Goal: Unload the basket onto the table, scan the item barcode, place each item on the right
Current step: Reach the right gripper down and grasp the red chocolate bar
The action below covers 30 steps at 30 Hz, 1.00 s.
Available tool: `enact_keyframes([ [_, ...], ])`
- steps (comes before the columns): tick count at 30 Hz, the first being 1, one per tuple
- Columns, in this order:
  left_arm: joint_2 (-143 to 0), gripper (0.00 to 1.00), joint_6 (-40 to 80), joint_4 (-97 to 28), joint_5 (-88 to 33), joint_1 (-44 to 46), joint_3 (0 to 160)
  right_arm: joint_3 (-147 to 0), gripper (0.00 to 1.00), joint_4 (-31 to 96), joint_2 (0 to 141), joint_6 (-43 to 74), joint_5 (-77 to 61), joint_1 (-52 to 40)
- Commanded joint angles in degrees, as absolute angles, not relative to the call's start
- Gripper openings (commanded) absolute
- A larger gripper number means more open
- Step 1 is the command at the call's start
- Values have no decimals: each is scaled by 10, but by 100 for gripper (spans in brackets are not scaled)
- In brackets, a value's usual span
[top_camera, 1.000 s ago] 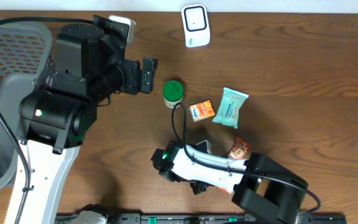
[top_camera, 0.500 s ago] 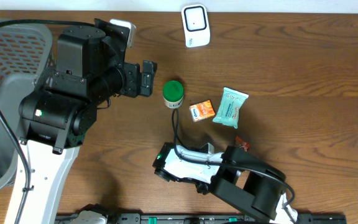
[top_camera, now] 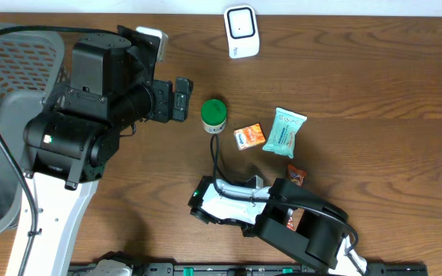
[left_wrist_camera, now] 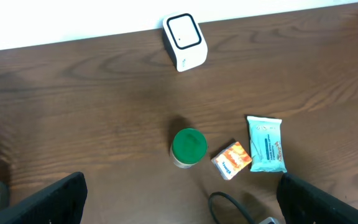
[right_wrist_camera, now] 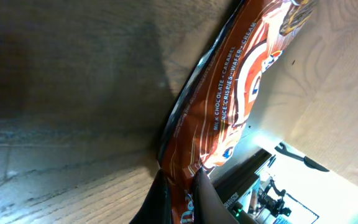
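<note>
We see the right pincer (right_wrist_camera: 181,200) closed on one end of the orange snack bar (right_wrist_camera: 229,106); in the right wrist view its two dark fingers (right_wrist_camera: 211,200) press the wrapper from both sides. The wrapper runs upward from them, close over the brown wooden worktop (top_camera: 374,92), and we cannot tell if it touches the wood. From the overhead camera the right arm covers most of the bar, and only an orange end (top_camera: 295,175) shows, just in front of the teal packet (top_camera: 284,132). The left pincer (left_wrist_camera: 182,180) is wide open and holds nothing; it hangs over the left part of the worktop. Its camera looks at the white scanner (left_wrist_camera: 184,40) standing at the far edge, well apart from the bar. Between them stand a green-lidded jar (left_wrist_camera: 188,147) and a small orange box (left_wrist_camera: 232,160), with the teal packet just beside the box.
</note>
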State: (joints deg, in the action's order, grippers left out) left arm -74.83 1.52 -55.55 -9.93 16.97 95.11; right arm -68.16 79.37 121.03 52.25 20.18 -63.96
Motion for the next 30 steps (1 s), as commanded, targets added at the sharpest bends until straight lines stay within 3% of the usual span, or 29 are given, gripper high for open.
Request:
enact_keyframes([
  [1, -747, 98, 18, -557, -93, 167, 948, -699, 1, 802, 1209, 501, 188, -640],
  [8, -740, 98, 18, -556, -63, 167, 948, -784, 1, 781, 1135, 374, 106, -632],
  [21, -651, 98, 18, -555, 12, 167, 948, -799, 1, 663, 1005, 115, -318, -528],
  [30, -625, 98, 18, -561, 12, 167, 948, -753, 1, 583, 1005, 20, -536, -460],
])
